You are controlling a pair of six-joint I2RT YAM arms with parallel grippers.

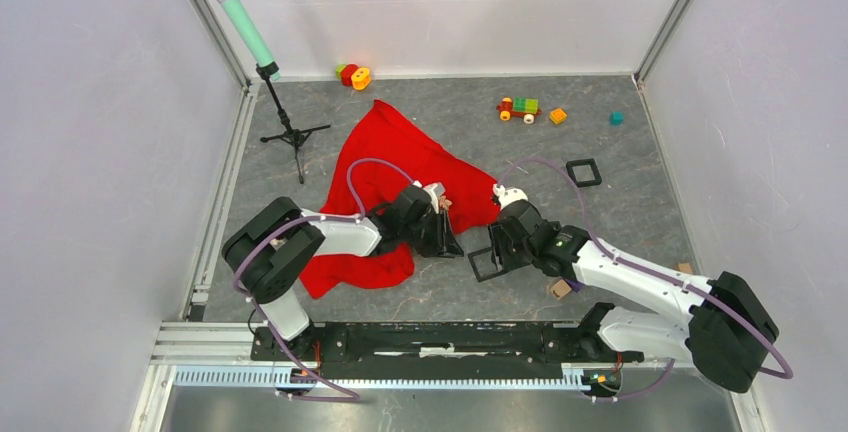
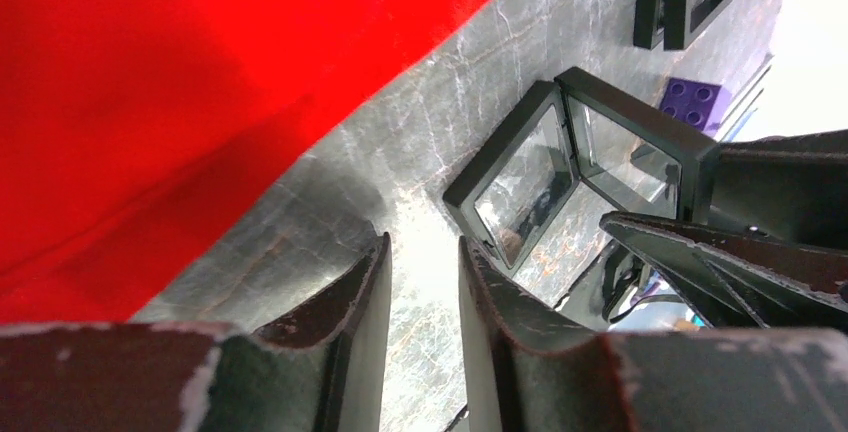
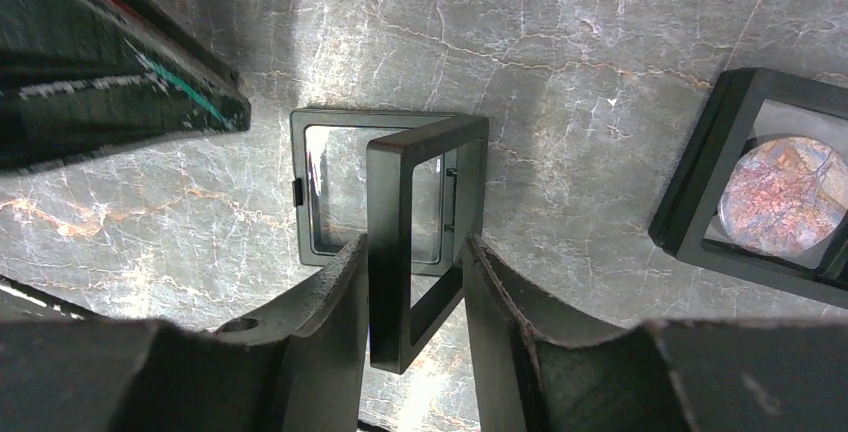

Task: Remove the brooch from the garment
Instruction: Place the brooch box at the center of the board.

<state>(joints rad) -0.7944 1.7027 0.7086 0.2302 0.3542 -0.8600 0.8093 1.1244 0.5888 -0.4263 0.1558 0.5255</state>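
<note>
The red garment (image 1: pixel 400 167) lies crumpled left of centre; it also fills the upper left of the left wrist view (image 2: pixel 150 82). No brooch shows on it in any view. My left gripper (image 1: pixel 447 242) hangs at the garment's near right edge, its jaws (image 2: pixel 422 247) slightly open with only bare table between them. An open black display box (image 1: pixel 485 264) lies just to its right, and shows in the left wrist view (image 2: pixel 560 167). My right gripper (image 1: pixel 492 250) is partly open around the box's raised lid (image 3: pixel 415 252), one finger on each side.
A second black frame box (image 1: pixel 583 172) lies behind the right arm, also in the right wrist view (image 3: pixel 770 192). A mint microphone on a stand (image 1: pixel 240 12) is at back left. Toy blocks (image 1: pixel 520 109) line the back. A wooden block (image 1: pixel 559 289) sits near the right arm.
</note>
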